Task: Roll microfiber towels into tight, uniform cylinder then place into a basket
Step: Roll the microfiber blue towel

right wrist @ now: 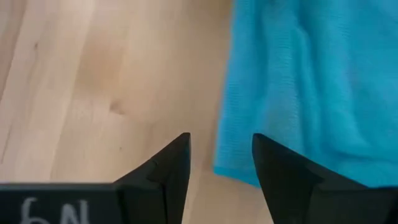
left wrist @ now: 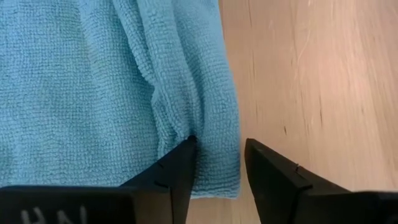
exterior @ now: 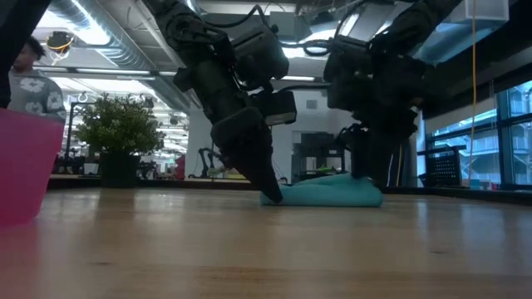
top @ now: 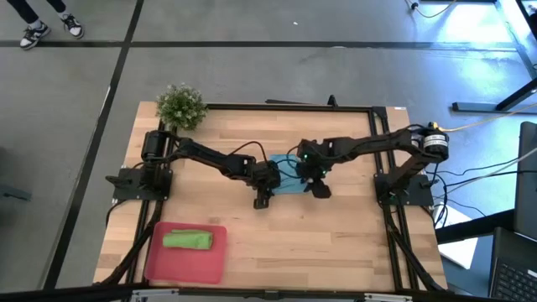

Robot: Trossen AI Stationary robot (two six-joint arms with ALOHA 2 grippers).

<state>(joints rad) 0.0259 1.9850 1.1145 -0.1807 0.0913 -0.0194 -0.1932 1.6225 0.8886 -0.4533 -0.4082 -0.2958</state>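
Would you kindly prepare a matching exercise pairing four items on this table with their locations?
Items:
1. rolled lime green microfiber towel
2. light blue microfiber towel
3. small green bushy plant
4. left claw

Places:
A. far left corner of the wooden table
B. at the blue towel's edge
C. inside the pinkish-red plastic tray
D. mid-table between both arms

Pairs: 1-C, 2-D, 3-A, 4-B

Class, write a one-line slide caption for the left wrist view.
Left gripper straddles the rolled edge of the light blue towel on the wooden table.
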